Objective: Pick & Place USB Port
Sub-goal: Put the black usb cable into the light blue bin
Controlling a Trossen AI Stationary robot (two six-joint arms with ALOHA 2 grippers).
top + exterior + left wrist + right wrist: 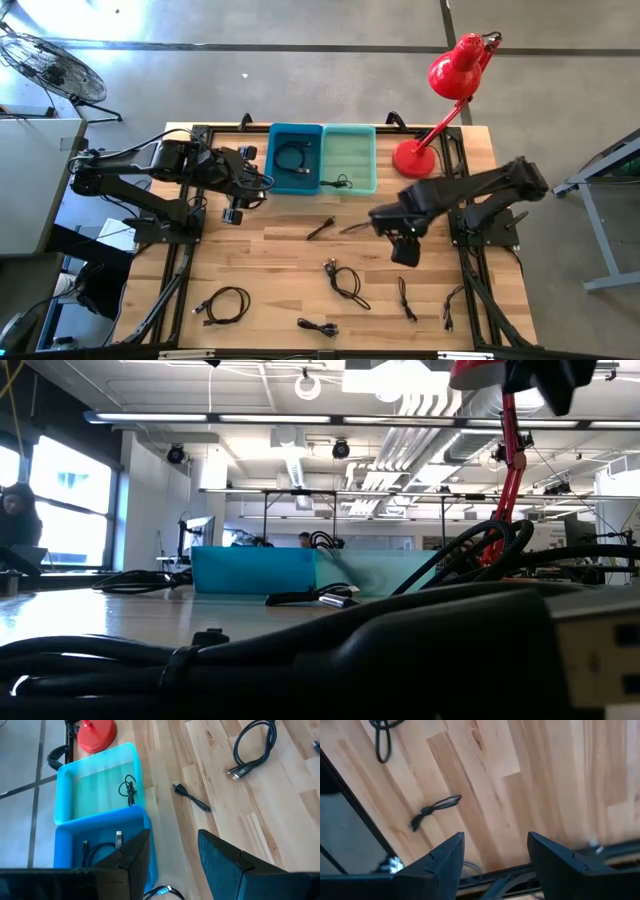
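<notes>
Several black USB cables lie loose on the wooden table: one short cable (320,229) at the middle, a coiled one (345,280) nearer the front, others (225,305) (405,298) along the near edge. A blue bin (296,158) holds a coiled cable (100,851). The teal bin (349,158) beside it holds a small cable (129,790). My left gripper (172,855) hangs open above the blue bin's near left corner, slanting down. My right gripper (495,855) hangs open over bare wood right of the middle (402,238), pointing down, with nothing between its fingers.
A red desk lamp (440,110) stands at the far right corner, its base (413,158) beside the teal bin. Black frame rails (470,290) run along the table's sides. A thick cable (300,650) fills the low view's foreground. Bare wood lies between the bins and the loose cables.
</notes>
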